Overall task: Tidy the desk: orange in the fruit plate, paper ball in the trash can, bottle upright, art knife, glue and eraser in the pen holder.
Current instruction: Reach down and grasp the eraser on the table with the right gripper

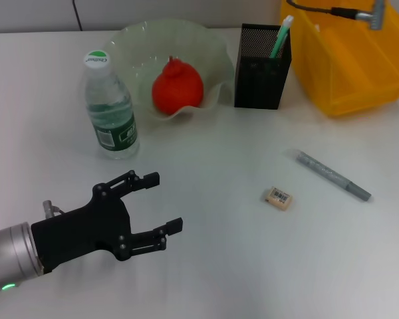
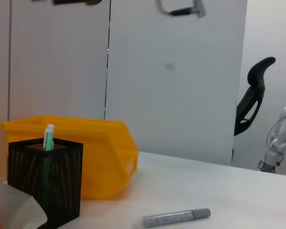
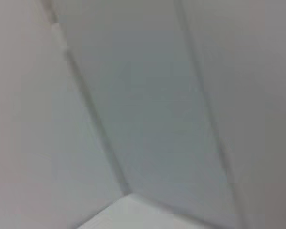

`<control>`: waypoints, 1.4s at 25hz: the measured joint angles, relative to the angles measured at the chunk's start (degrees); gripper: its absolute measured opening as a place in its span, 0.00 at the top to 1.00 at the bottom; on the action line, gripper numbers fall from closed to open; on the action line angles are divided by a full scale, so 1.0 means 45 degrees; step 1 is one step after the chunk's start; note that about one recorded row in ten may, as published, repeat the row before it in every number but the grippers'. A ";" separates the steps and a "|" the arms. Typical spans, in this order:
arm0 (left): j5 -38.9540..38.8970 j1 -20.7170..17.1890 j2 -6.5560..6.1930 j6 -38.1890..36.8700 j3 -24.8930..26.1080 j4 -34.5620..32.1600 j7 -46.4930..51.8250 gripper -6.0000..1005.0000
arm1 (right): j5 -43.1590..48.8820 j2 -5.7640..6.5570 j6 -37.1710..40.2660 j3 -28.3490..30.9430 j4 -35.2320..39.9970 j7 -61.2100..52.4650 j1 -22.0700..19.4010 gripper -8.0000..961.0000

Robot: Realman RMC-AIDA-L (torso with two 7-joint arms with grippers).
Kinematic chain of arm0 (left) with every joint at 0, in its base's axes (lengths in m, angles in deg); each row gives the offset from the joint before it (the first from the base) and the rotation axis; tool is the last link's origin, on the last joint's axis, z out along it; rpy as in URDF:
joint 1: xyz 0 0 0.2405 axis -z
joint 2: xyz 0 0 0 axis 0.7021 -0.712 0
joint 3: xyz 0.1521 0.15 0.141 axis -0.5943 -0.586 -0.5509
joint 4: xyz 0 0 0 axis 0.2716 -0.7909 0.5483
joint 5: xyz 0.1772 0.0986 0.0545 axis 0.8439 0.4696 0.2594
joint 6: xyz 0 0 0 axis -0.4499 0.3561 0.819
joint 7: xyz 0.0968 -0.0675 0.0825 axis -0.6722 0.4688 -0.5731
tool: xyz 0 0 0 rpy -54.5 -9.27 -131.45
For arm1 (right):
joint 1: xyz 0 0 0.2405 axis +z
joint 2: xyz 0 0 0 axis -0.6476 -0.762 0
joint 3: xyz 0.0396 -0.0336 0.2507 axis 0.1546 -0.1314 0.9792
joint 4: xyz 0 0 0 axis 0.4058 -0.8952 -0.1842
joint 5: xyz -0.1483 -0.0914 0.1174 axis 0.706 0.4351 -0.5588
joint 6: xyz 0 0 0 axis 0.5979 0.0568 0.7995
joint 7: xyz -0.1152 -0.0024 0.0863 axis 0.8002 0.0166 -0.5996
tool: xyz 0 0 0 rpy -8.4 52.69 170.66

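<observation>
My left gripper [image 1: 163,203] hovers open and empty over the near left of the desk [image 1: 219,266], in front of the upright bottle [image 1: 110,107]. The orange [image 1: 177,86] lies in the pale-green fruit plate [image 1: 213,50]. From the black mesh pen holder [image 1: 261,70] [image 2: 45,183] sticks the mint-green art knife [image 1: 280,36] [image 2: 48,138]. The grey glue [image 1: 332,175] [image 2: 176,218] and the beige eraser [image 1: 278,197] lie on the desk to the right. The yellow trash can [image 1: 349,60] [image 2: 95,157] stands at the back right. No paper ball shows. My right gripper is out of view.
A black cable with a grey metal piece [image 1: 371,14] hangs in the air above the trash can. The right wrist view shows only pale wall panels. A black office chair [image 2: 252,100] stands beyond the desk's far side.
</observation>
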 joint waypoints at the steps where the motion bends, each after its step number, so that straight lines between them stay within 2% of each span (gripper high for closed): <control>1: 0.0000 0.0000 0.0000 0.0000 0.0000 0.0000 0.0000 0.14 | 0.0000 0.0000 0.0000 0.0000 0.0000 0.0000 0.0000 0.34; 2: 0.0003 -0.0001 -0.0004 0.0004 0.0019 -0.0062 -0.0001 0.14 | 0.0247 0.0108 0.2199 0.1178 -0.0111 -0.0154 0.0514 0.34; 5: 0.0007 -0.0010 0.0004 -0.0027 0.0019 -0.0131 0.0040 0.14 | 0.1216 0.0552 0.4945 0.2153 -0.0549 -0.0416 0.1355 0.34; 6: 0.0007 -0.0010 0.0004 -0.0027 0.0019 -0.0131 0.0040 0.14 | 0.1216 0.0552 0.4945 0.2153 -0.0549 -0.0416 0.1355 0.34; 7: 0.0010 -0.0039 0.0041 -0.0072 0.0006 -0.0148 0.0068 0.14 | 0.2178 0.0774 0.6305 0.2446 -0.1068 -0.0485 0.1884 0.34; 8: 0.0012 -0.0048 0.0044 -0.0075 0.0006 -0.0148 0.0084 0.14 | 0.2178 0.0774 0.6305 0.2446 -0.1068 -0.0485 0.1884 0.34; 10: 0.0011 -0.0069 0.0048 -0.0085 0.0013 -0.0148 0.0150 0.14 | 0.3700 0.0920 0.7613 0.2486 -0.1942 -0.0578 0.2630 0.34; 11: 0.0011 -0.0069 0.0048 -0.0085 0.0013 -0.0148 0.0150 0.14 | 0.3700 0.0920 0.7613 0.2486 -0.1942 -0.0578 0.2630 0.34; 12: 0.0010 -0.0074 0.0052 -0.0092 0.0026 -0.0149 0.0252 0.14 | 0.4877 0.0902 0.8144 0.2426 -0.2573 -0.0602 0.3126 0.34; 14: 0.0010 -0.0043 0.0064 -0.0074 0.0030 -0.0153 0.0376 0.14 | 0.5443 0.0832 0.8329 0.2389 -0.2855 -0.0602 0.3371 0.34; 15: 0.0010 -0.0043 0.0064 -0.0074 0.0030 -0.0153 0.0376 0.14 | 0.6686 0.0616 0.8587 0.2223 -0.3275 -0.0602 0.3805 0.34; 16: 0.0009 0.0014 0.0069 -0.0026 0.0033 -0.0161 0.0492 0.14 | 0.6686 0.0616 0.8587 0.2223 -0.3275 -0.0602 0.3805 0.34; 17: 0.0009 0.0038 0.0071 -0.0009 0.0033 -0.0162 0.0533 0.14 | 0.7820 0.0349 0.8706 0.1906 -0.3500 -0.0611 0.4111 0.34; 18: 0.0009 0.0038 0.0071 -0.0009 0.0033 -0.0162 0.0533 0.14 | 0.7820 0.0349 0.8706 0.1906 -0.3500 -0.0611 0.4111 0.34; 19: 0.0009 0.0066 0.0072 0.0017 0.0032 -0.0168 0.0568 0.14 | 0.8417 0.0207 0.8736 0.1718 -0.3599 -0.0621 0.4229 0.34; 20: 0.0009 0.0066 0.0072 0.0017 0.0032 -0.0168 0.0568 0.14 | 0.9377 -0.0036 0.8663 0.1348 -0.3864 -0.0621 0.4474 0.34; 24: 0.0006 0.0150 0.0105 0.0197 0.0034 -0.0284 0.0631 0.14 | 0.9836 -0.0141 0.8343 0.0703 -0.4526 -0.0591 0.4762 0.34; 25: 0.0006 0.0192 0.0109 0.0215 0.0030 -0.0284 0.0674 0.14 | 0.9836 -0.0163 0.7946 0.0341 -0.5150 -0.0509 0.4924 0.34; 29: 0.0005 0.0226 0.0111 0.0316 -0.0020 -0.0285 0.0715 0.14 | 0.9771 -0.0206 0.7293 -0.0080 -0.6305 -0.0218 0.5178 0.34; 35: 0.0014 0.0241 0.0100 0.0357 -0.0160 -0.0285 0.0878 0.14 | 0.9330 -0.0242 0.6946 -0.0489 -0.7138 0.0191 0.5351 0.34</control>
